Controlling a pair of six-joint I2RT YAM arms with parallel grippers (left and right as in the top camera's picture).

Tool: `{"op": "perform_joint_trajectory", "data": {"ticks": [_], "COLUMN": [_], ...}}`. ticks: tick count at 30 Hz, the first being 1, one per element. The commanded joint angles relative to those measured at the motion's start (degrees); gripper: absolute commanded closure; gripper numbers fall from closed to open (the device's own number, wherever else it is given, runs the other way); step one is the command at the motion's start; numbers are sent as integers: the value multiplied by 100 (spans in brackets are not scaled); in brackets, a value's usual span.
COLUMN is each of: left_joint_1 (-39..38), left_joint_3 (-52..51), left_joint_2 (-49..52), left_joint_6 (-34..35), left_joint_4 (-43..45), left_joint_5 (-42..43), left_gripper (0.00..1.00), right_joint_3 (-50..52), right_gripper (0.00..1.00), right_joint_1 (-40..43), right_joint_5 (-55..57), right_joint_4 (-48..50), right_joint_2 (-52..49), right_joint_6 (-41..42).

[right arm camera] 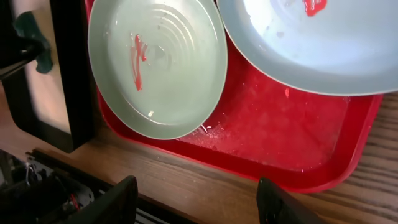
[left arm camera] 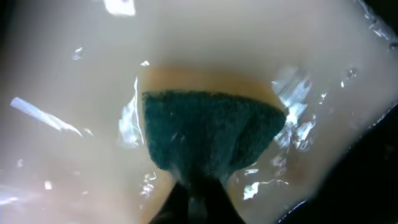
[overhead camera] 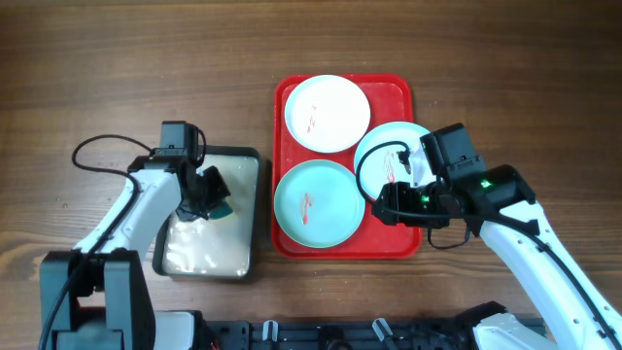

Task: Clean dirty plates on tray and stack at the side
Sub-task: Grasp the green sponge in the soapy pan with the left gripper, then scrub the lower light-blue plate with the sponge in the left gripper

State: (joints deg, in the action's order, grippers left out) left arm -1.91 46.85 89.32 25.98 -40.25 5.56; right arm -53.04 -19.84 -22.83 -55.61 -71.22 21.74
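Note:
The red tray (overhead camera: 398, 95) holds three plates. A white plate (overhead camera: 327, 113) with a red smear is at the back. A light blue plate (overhead camera: 318, 202) with a red smear is at the front left, also in the right wrist view (right arm camera: 157, 65). Another light blue plate (overhead camera: 387, 146) lies at the right, overhanging the rim, also in the right wrist view (right arm camera: 311, 50). My left gripper (overhead camera: 212, 197) is shut on a dark green sponge (left arm camera: 208, 134) over the pan's pale liquid. My right gripper (right arm camera: 196, 202) is open and empty above the tray's front edge (right arm camera: 292, 180).
A dark-rimmed metal pan (overhead camera: 245, 255) with pale soapy water sits left of the tray. The wooden table (overhead camera: 97, 68) surrounds both. The table's front edge and a black rail (right arm camera: 74, 193) lie just below the tray.

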Motion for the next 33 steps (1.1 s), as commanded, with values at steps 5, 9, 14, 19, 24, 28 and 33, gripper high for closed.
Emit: {"op": "perform_joint_trajectory", "data": {"ticks": [5, 9, 14, 19, 24, 28, 33], "left_joint_1": [-323, -323, -409, -1456, -2319, -3176, -3414], "left_joint_3": [778, 1460, 1464, 1432, 1408, 1408, 1408], "left_joint_2": [-109, -815, -1572, -1397, -627, 573, 1742], "left_joint_6": [-352, -461, -498, -345, 251, 549, 584], "left_joint_4": [-931, -1497, -1681, -1384, -693, 118, 354], "left_joint_5": [0, 511, 643, 745, 752, 739, 452], "left_gripper": [96, 96, 96, 96, 96, 96, 96], "right_joint_3": [699, 737, 734, 737, 737, 737, 737], "right_gripper": [49, 56, 62, 85, 96, 96, 96], "right_joint_1": [-236, -789, -826, -826, -828, -828, -828], "right_joint_5": [-116, 608, 994, 1523, 1644, 1646, 1646], "right_joint_4": [745, 1375, 2337, 2986, 3217, 3202, 3178], "right_joint_2": [-256, -1064, -2190, -2409, -2409, -2409, -2409], "right_joint_6": [-223, 264, 437, 739, 824, 778, 782]}}
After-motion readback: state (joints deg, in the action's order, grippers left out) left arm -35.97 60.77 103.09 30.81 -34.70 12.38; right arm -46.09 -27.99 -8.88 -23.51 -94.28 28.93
